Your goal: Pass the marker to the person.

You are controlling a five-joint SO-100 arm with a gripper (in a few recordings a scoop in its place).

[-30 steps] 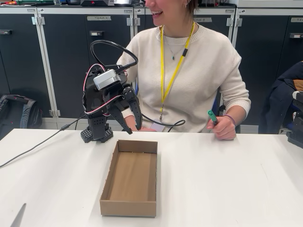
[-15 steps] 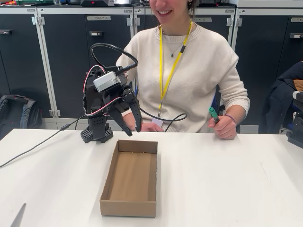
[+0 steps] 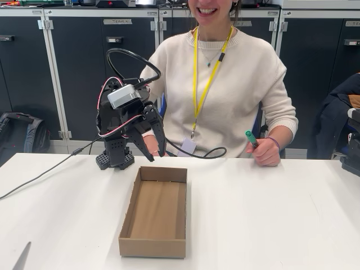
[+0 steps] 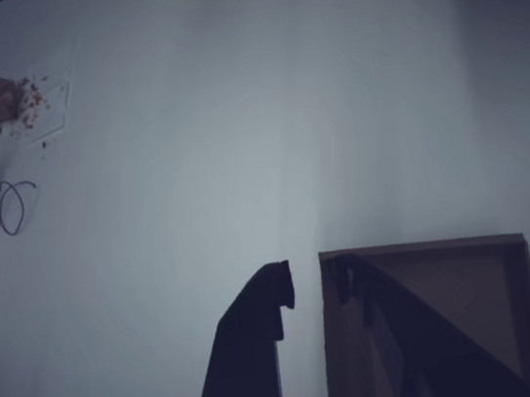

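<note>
White table (image 3: 281,214), 1 marker (image 3: 251,138), 1 box (image 3: 153,247)

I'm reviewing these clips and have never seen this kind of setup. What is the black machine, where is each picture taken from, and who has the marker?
The black machine is a small robot arm on a white table. Its two-finger gripper hangs nearly closed and empty above the far end of a cardboard box, which looks empty. The fixed view faces the table from the front. The wrist view rides on the arm and looks down past the dark fingers at the table and box. The person sits behind the table, and her hand holds the marker, green cap up. So the marker is already with her.
</note>
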